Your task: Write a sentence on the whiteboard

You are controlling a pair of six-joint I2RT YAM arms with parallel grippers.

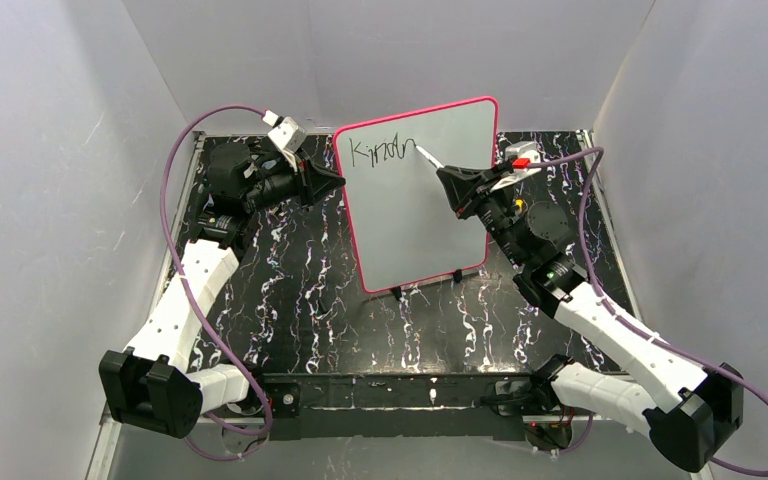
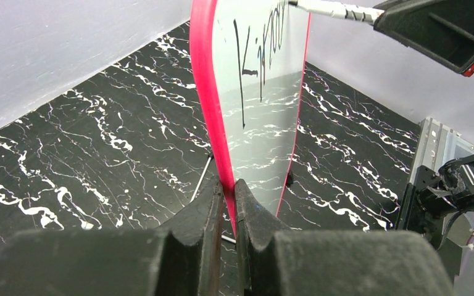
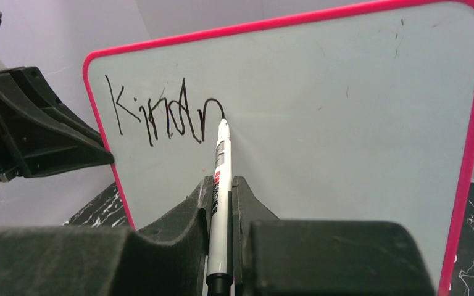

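Observation:
The whiteboard (image 1: 422,200) stands upright on small black feet in the middle of the table, white with a pink-red frame. Along its top runs the start of the sentence (image 3: 163,114) in dark marker, reading "Kindn". My left gripper (image 2: 229,188) is shut on the board's pink left edge (image 2: 207,92). A white marker (image 3: 220,185) is clamped in my right gripper (image 3: 222,184), and its tip touches the board at the end of the last letter. From above, the right gripper (image 1: 452,182) sits at the board's upper right and the left gripper (image 1: 332,180) at its upper left.
The table (image 1: 300,290) is black marble-patterned with white veins, walled by grey panels on three sides. A thin metal stand leg (image 2: 201,179) shows behind the board. Both arm bases sit at the near edge.

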